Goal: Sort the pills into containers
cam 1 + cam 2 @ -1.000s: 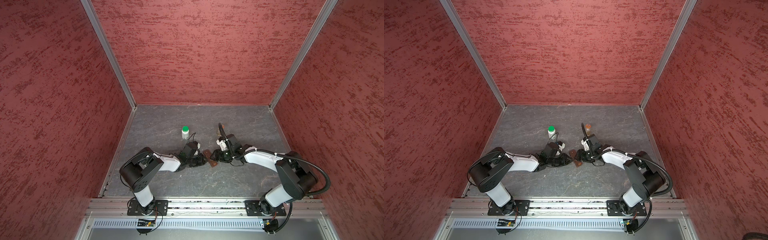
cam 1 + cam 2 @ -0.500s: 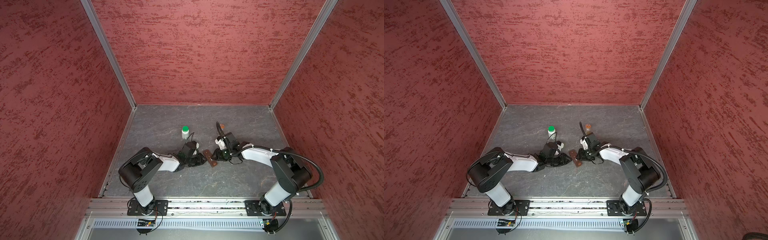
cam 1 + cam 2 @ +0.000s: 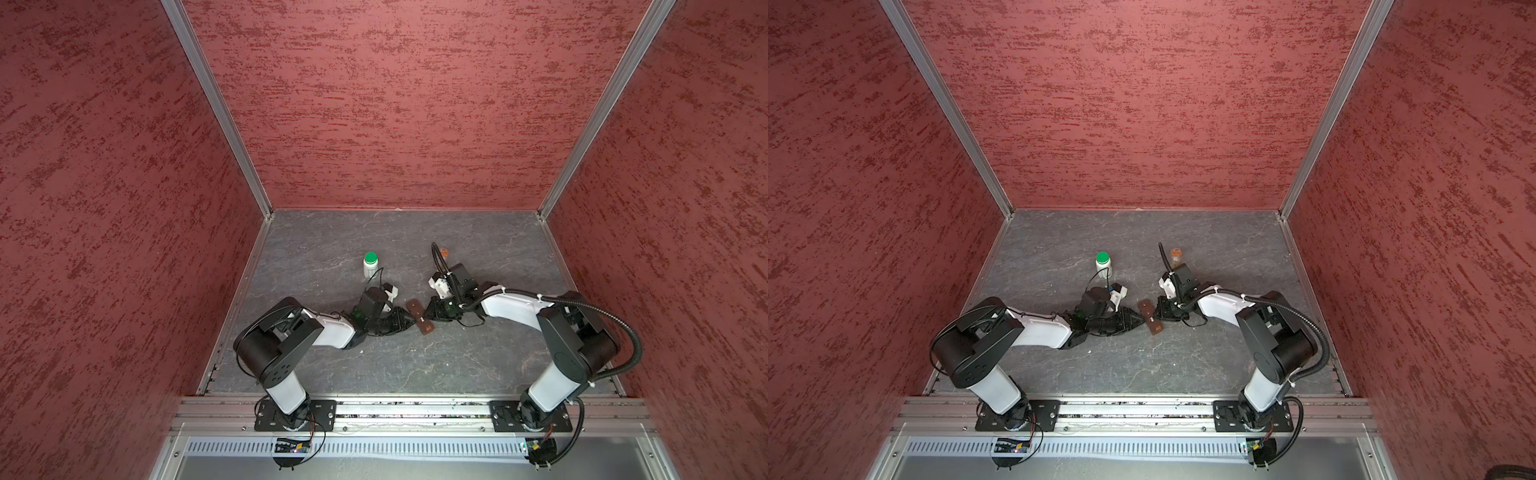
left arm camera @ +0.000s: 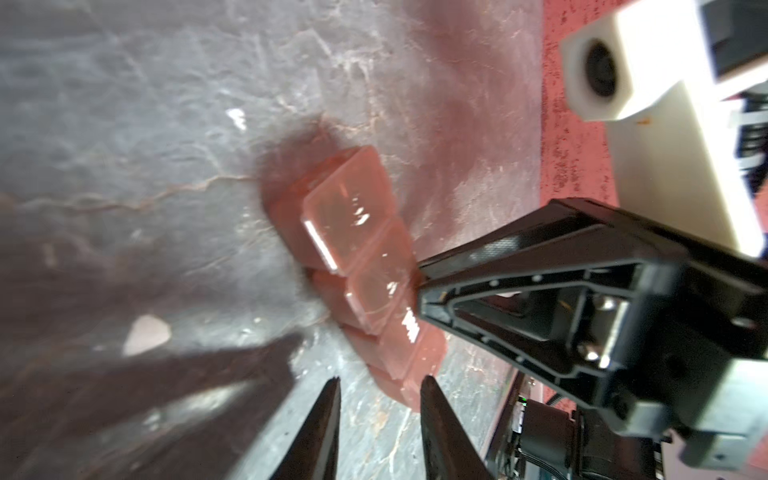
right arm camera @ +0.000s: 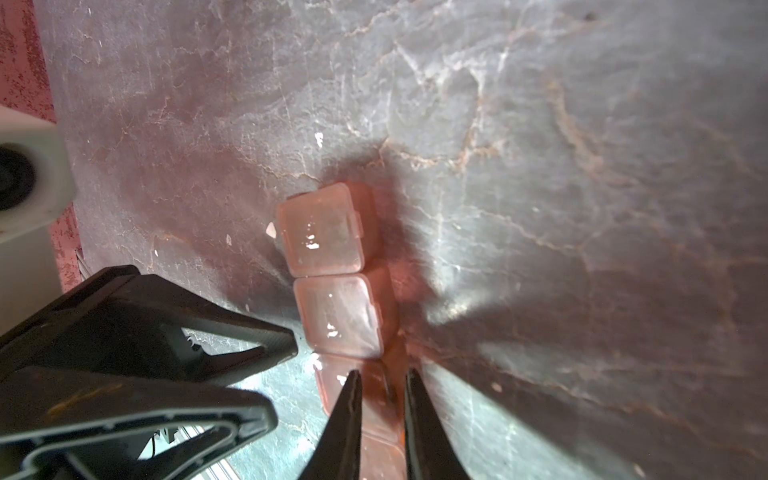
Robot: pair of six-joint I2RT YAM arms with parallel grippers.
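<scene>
A reddish see-through pill organizer [image 3: 420, 317] [image 3: 1151, 317] lies on the grey floor between both arms, its lids down. My right gripper [image 5: 382, 374] is shut on one long edge of the pill organizer [image 5: 332, 316], near its middle. My left gripper [image 4: 380, 380] stands slightly open at the other side, the end of the organizer [image 4: 349, 232] just at its tips, bare floor in the gap. A pale bit [image 5: 271, 230] lies clear of the organizer. Another bit [image 4: 147, 334] lies loose on the floor.
A white bottle with a green cap [image 3: 370, 264] [image 3: 1103, 263] stands behind the left arm. A small orange bottle [image 3: 444, 252] [image 3: 1176, 255] stands behind the right wrist. A tiny white bit [image 3: 360, 352] lies near the left forearm. Red walls close three sides.
My right gripper has closed from about half open onto the organizer's edge. The left gripper has opened a little. Both arms have stayed near the organizer.
</scene>
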